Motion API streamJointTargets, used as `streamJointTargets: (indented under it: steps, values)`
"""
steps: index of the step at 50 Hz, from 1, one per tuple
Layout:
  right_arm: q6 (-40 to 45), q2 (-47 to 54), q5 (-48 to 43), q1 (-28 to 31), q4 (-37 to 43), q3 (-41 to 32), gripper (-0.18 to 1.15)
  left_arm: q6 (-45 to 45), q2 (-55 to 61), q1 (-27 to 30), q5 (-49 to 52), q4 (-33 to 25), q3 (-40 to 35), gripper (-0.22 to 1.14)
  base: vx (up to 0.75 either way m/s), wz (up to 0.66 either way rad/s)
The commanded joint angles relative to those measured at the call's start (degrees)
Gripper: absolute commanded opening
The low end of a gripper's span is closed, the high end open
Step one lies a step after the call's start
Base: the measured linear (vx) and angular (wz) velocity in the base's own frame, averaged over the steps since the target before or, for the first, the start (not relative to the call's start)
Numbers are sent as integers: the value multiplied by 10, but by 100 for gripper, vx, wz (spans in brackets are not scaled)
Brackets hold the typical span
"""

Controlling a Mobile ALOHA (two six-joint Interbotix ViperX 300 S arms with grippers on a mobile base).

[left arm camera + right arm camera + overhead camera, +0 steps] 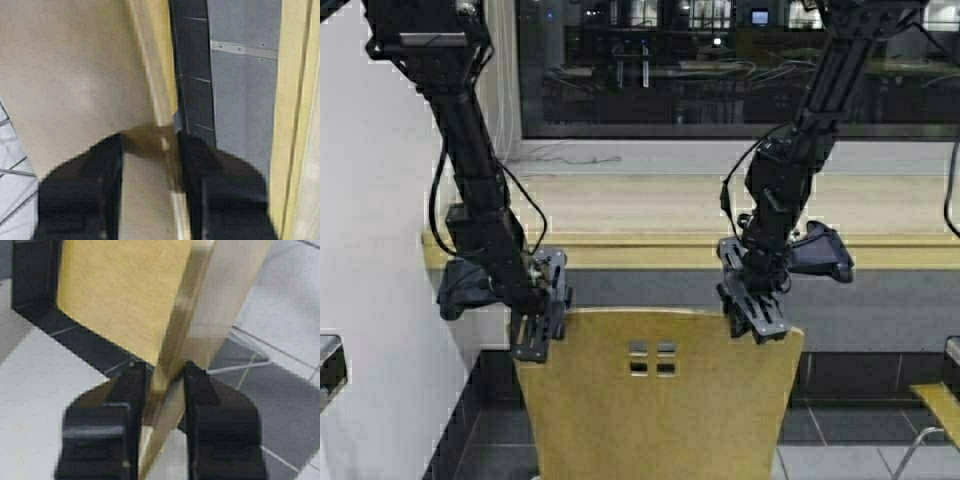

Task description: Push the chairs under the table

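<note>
A yellow-tan chair [660, 420] with four small square cutouts stands right in front of me, its backrest just short of the table [650, 250], a long pale-wood counter. My left gripper [542, 335] sits at the backrest's top left corner and my right gripper [757, 315] at its top right corner. In the left wrist view the chair [75, 75] has its edge between the left gripper's [150, 145] fingers. The right wrist view shows the chair [120, 290] edge pinched in the right gripper [165, 375]. The chair's seat shows past the backrest in the wrist views.
A white wall [380, 250] runs close along the left. Part of another yellow-tan chair [935, 400] shows at the lower right. A dark window [720, 70] lies behind the counter, with grey floor tiles [850, 450] below.
</note>
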Motion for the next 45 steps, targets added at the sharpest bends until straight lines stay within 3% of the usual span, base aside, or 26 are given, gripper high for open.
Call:
streamJointTargets:
  steps: [1,31,45]
  values:
    - [-6,-7,4,4,-3,4,25,3,-2,3,3,-3,-8,19,0,0]
    - [-11,-6,27,4,-6,19,25,4,-7,-1,4,1,1,20,7,2]
    - [-4,-11,-4,3,-2,38,25,4,0,-11,4,1,-5,20,17,6]
